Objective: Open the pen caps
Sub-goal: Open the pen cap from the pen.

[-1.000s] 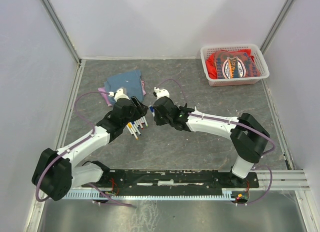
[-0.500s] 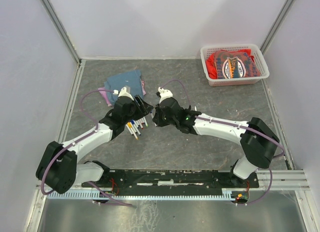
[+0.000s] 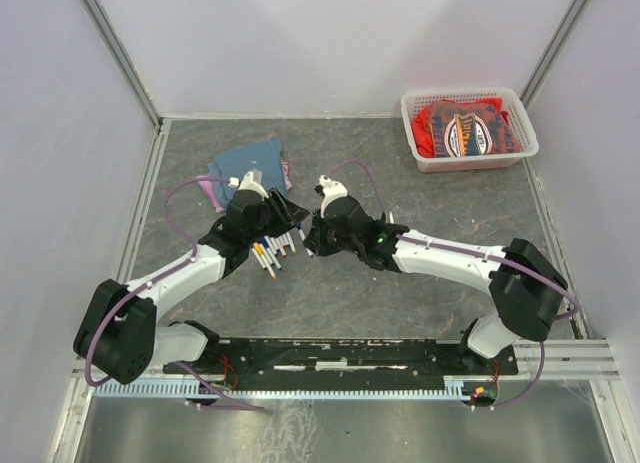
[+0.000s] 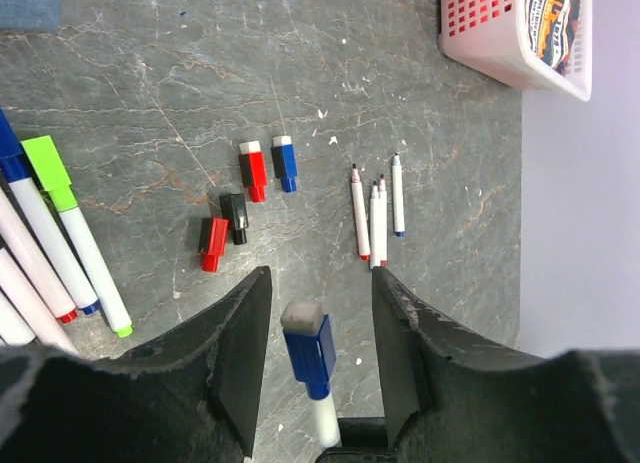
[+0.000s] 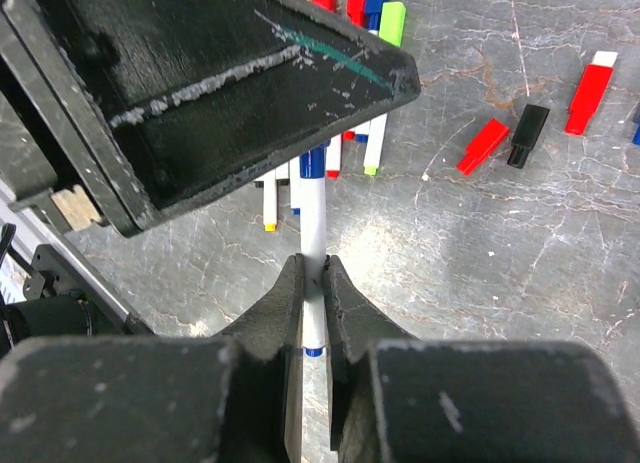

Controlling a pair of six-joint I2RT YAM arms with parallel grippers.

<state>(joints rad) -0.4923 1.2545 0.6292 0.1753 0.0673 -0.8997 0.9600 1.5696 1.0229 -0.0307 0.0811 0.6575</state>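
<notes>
While your left gripper [image 4: 320, 278] stood with its jaws apart, one finger on either side of the blue cap [image 4: 309, 351], bare table [image 4: 150, 73] showed in the gap on both sides, so it grasped nothing. That cap sat on the end of a white barrel [image 5: 312, 223]. Your right gripper [image 5: 313, 265] was clenched on this barrel lower down, with the capped end lying between the other jaws (the right wrist view showed both pads pressed against the barrel). Beyond the left fingertips, four loose caps lay on the table: a red cap [image 4: 253, 173] just beside a second blue cap [image 4: 284, 165] and, nearer, a black cap [image 4: 234, 217] just beside the other red cap [image 4: 212, 245]. To their right lay four bare pens [image 4: 378, 218], close together. To the left lay capped pens, one with a green cap [image 4: 47, 169]. Farther off, a white basket [image 3: 476, 163] stood in the far right corner, and a blue cloth [image 3: 250, 161] lay beyond your left arm.
</notes>
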